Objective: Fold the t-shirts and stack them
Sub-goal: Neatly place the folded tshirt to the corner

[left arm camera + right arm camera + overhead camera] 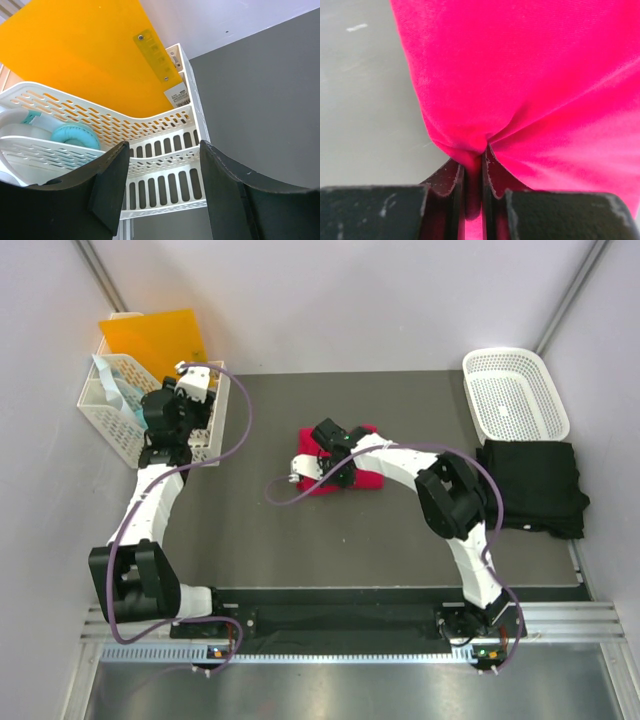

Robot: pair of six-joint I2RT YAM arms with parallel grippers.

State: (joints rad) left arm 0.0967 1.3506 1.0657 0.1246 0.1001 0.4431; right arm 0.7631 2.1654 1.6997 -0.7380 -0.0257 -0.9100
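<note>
Between the fingers of the right gripper [474,172] a fold of the red shirt [520,75] is pinched. The jaws stand nearly together with only cloth between them, and the fabric puckers toward the bite. The rest of the shirt lies just ahead of the fingers and off to their right, folded into a small rectangle on the grey table [365,100]. Taking an edge this way probably serves to lift or drag that layer over for a fold. Well to the right of this gripper, past its arm's elbow, the black shirt [530,485] lies flat and looks folded, likely the base for the stack. A white basket [515,390] sits just beyond it. The left gripper [164,150] hangs with its jaws apart and nothing between them. It is over a slotted white bin [75,107] backed by an orange sheet [75,60], probably parked out of the way.
</note>
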